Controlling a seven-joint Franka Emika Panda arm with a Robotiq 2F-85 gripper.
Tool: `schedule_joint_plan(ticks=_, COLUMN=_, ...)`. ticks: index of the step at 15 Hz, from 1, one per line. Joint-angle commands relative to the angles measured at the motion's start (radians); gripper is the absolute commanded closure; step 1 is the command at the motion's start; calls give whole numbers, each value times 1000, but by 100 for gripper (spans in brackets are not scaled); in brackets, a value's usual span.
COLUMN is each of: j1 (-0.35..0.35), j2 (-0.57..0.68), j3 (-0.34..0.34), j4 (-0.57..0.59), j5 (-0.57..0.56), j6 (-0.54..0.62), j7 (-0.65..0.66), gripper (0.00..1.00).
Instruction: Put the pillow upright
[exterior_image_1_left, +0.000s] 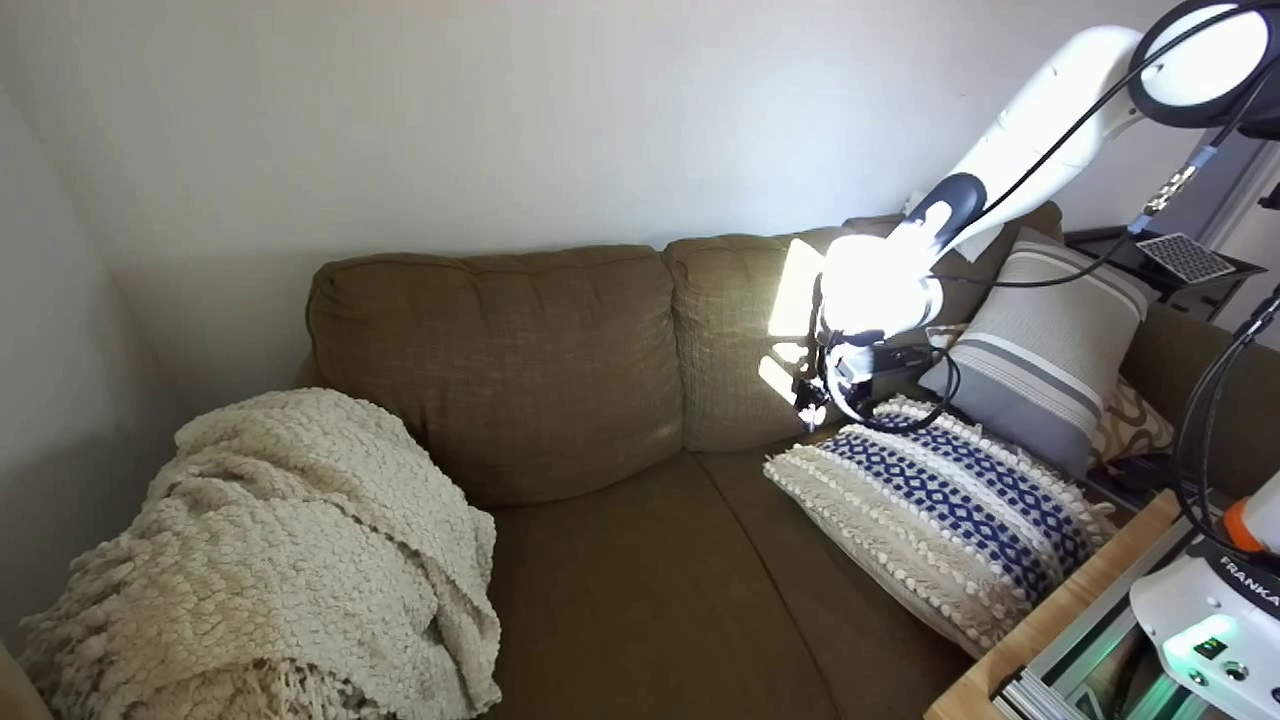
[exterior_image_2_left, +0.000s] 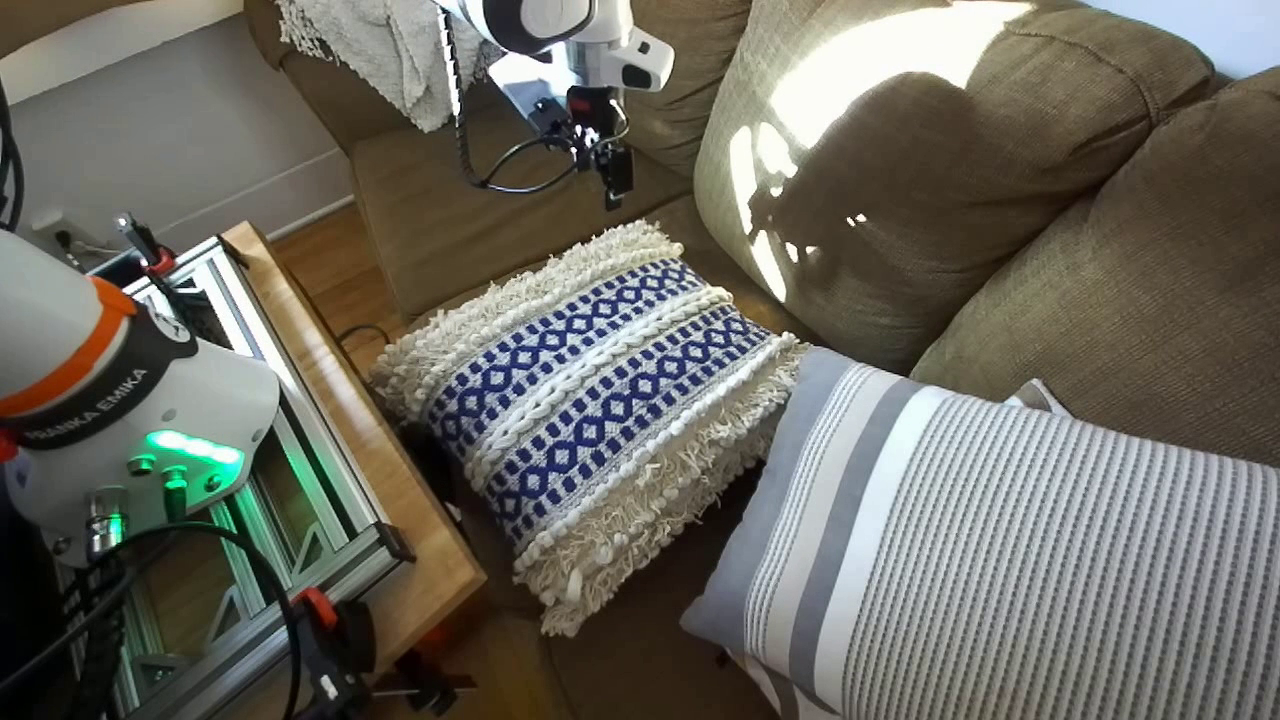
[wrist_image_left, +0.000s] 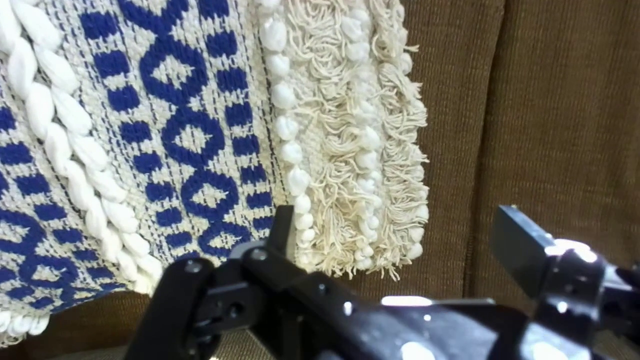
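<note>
Flat on the sofa (exterior_image_1_left: 620, 600) the pillow (exterior_image_2_left: 610, 390) is found, patterned face up, set between the table (exterior_image_2_left: 372, 440) and the backrest (exterior_image_2_left: 930, 190), so upright is yet to be won! Above its fringed edge the gripper (wrist_image_left: 398, 220) is hung, fingers (wrist_image_left: 520, 245) spread wide, nothing clasped. In the wrist view that edge is neatly framed: one finger is seen against the border of the blue bands, the other against brown sofa cloth. A sensible spot, it may be judged, since a rim can be pinched where a broad, plump face can't. The wide spread is presumably wanted for the pillow's thickness. No contact is made, though: in an exterior view the fingertips (exterior_image_2_left: 618, 185) are shown off the fabric. From the table side the arm (exterior_image_1_left: 1050, 130) is stretched out high, so room for a lift and a tilt towards the backrest should be gained. Just beside, the grey pillow (exterior_image_2_left: 1050, 540) is propped at a slant, much the pose likely wanted here; whether the two are touching can't be told. Care will be needed at the fringe: if only loose strands are caught, the grip may be lost. The blanket (exterior_image_1_left: 290, 540) is heaped well apart, no hindrance expected.
</note>
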Motion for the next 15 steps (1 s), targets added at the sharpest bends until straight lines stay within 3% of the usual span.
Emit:
schedule_joint_plan(ticks=1, j1=3, j2=71, j3=-45, j4=70, j5=46, j6=-44, j7=31, gripper=0)
schedule_joint_plan(ticks=6, j1=-20, j2=168, j3=-82, j4=186, j5=96, j6=-165, j7=80, gripper=0)
schedule_joint_plan(ticks=15, j1=68, j2=402, j3=-221, j4=484, j5=29, j6=-401, j7=311, gripper=0)
